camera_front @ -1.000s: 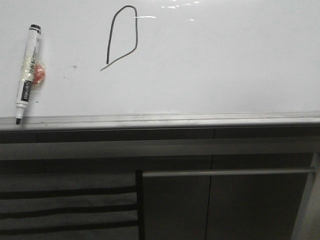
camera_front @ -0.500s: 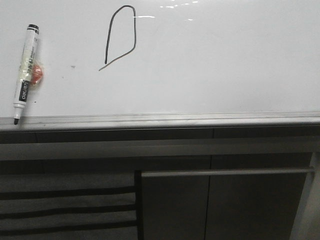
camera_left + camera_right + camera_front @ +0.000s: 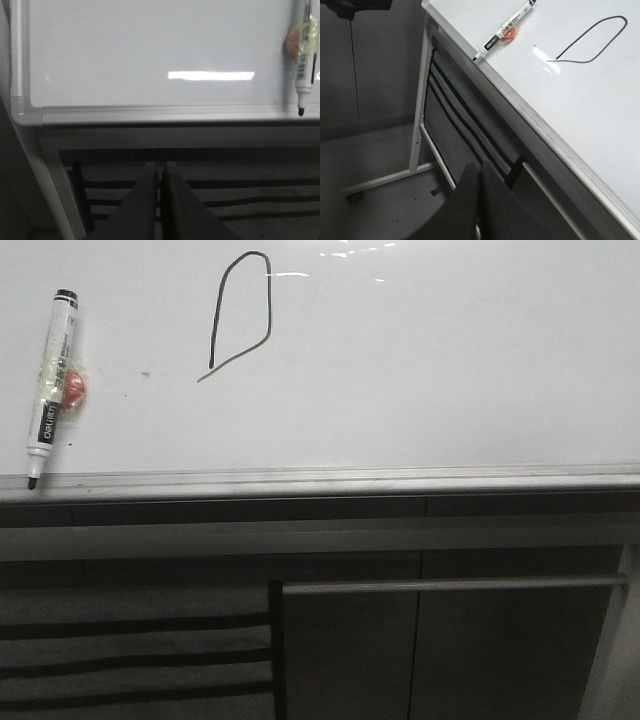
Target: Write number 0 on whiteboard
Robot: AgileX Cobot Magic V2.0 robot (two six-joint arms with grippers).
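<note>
The number 0 (image 3: 243, 310) is a thin dark tall loop with a tail at its lower left, drawn high on the whiteboard (image 3: 430, 370). It also shows in the right wrist view (image 3: 592, 42). A white marker (image 3: 52, 385) with a black cap and an orange blob on its side lies on the board at the left, tip at the silver edge rail (image 3: 330, 480). My left gripper (image 3: 159, 170) is shut and empty, below the rail. My right gripper (image 3: 479, 172) is shut and empty, off the board's edge. Neither gripper shows in the front view.
Dark grey cabinet panels (image 3: 450, 640) and a slatted dark rack (image 3: 130, 650) stand below the board. In the right wrist view a grey metal stand leg with a caster (image 3: 380, 182) rests on the floor. The marker shows at the right edge of the left wrist view (image 3: 305, 60).
The view has shifted slightly: the marker and the loop sit a few pixels further to the left than earlier. Nothing on the board has moved.
</note>
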